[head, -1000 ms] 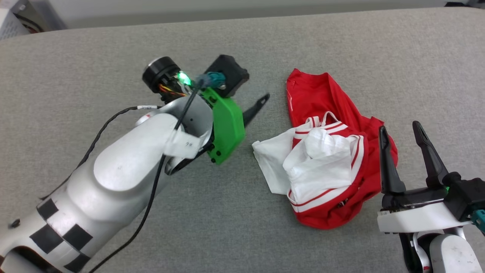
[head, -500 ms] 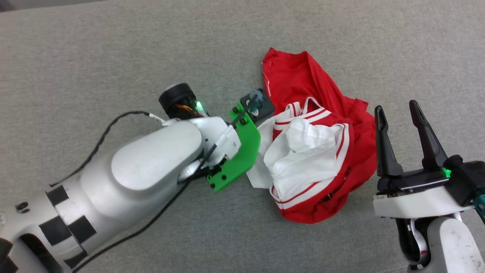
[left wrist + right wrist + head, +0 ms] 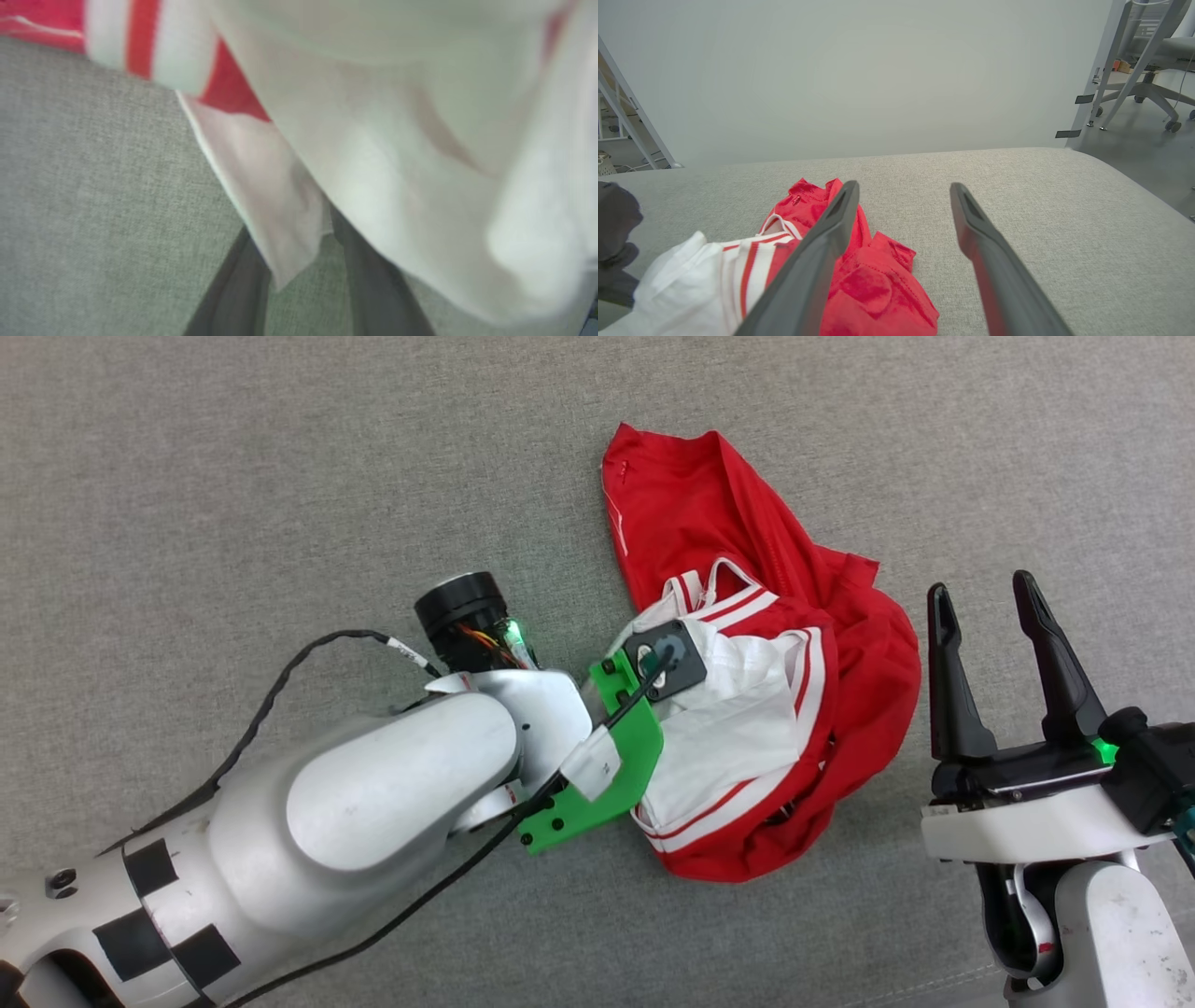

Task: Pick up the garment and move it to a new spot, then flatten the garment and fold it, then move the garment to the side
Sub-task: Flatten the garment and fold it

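On the grey counter [image 3: 280,476], a little toward 3 o'clock from the middle of the head view, the garment [image 3: 738,513] lies in a crumpled heap. It is red, with white parts and red-and-white stripes.

The left wrist view shows what the head view hides: the left gripper [image 3: 289,247] with its two dark fingers [image 3: 233,289], and a white flap of the garment [image 3: 373,140] hanging down between them. That view is blurry, so I cannot tell if they pinch it.

In the head view the left arm [image 3: 401,784] reaches in from 8 o'clock, and its wrist is over the white part. The right gripper [image 3: 980,597] stands at 4 o'clock, just beside the red edge. Its fingers are wide apart, point to 12 o'clock and hold nothing. The right wrist view shows the right gripper [image 3: 903,186], the garment [image 3: 873,284] and a chair [image 3: 1157,46] at 2 o'clock.
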You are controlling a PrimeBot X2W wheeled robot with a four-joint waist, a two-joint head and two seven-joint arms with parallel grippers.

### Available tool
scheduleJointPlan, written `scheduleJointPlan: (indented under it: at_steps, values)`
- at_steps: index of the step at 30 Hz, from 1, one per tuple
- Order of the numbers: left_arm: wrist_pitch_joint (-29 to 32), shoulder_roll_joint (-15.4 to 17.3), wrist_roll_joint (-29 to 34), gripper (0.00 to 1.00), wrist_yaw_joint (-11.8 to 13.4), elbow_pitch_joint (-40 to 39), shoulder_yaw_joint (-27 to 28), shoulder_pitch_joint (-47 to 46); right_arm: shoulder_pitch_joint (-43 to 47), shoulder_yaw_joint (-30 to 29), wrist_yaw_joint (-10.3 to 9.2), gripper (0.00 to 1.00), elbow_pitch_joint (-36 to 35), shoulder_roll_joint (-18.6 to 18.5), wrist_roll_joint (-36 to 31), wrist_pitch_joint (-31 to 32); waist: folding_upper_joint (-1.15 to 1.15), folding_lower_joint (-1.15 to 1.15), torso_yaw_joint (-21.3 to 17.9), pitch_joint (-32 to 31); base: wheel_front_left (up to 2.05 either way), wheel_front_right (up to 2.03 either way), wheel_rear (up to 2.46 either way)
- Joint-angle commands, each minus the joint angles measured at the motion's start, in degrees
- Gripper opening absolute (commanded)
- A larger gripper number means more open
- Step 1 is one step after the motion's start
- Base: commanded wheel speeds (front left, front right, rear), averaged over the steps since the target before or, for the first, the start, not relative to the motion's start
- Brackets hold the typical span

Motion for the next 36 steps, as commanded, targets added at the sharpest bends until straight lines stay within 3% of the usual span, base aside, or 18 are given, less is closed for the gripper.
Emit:
scheduleJointPlan:
  at_steps: [1, 8, 14, 22, 27, 36]
  values:
    - [-1.2, 0.4, 0.4, 0.00, -0.2, 2.0, -1.9, 3.4, -1.2, -0.1, -0.04, 1.00, 0.1, -0.1, -0.1, -0.3, 0.00, 0.00, 0.7, -0.6, 0.00, 0.00, 0.00]
    - [-18.9, 0.8, -2.9, 0.00, -0.2, 3.8, -1.9, -1.1, 0.7, -0.9, -0.04, 1.00, 0.4, -0.1, -1.3, -0.3, 0.00, 0.00, 4.5, -5.2, 0.00, 0.00, 0.00]
    - [-29.3, 5.8, -7.0, 0.00, -0.1, 5.4, 0.3, -1.1, 2.6, -1.2, -0.04, 1.00, 0.6, -0.1, -1.8, -0.3, 0.00, 0.00, 7.3, -8.7, 0.00, 0.00, 0.00]
    - [-35.7, 14.6, -12.9, 0.00, 4.1, 6.5, 5.0, 7.0, 4.2, -2.0, -0.04, 1.00, 0.2, -0.1, -2.3, -0.3, 0.00, 0.00, 9.5, -10.1, 0.00, 0.00, 0.00]
    - [-38.4, 18.5, -17.1, 0.00, 6.4, 9.8, 7.1, 12.7, 4.1, -2.1, -0.04, 1.00, 0.1, -0.1, -2.6, -0.3, 0.00, 0.00, 10.2, -9.6, 0.00, 0.00, 0.00]
    - [-40.6, 18.7, -23.2, 0.00, 6.7, 18.9, 8.0, 20.3, 3.8, -1.9, -0.04, 1.00, 0.4, -0.1, -3.0, -0.3, 0.00, 0.00, 10.8, -9.0, 0.00, 0.00, 0.00]
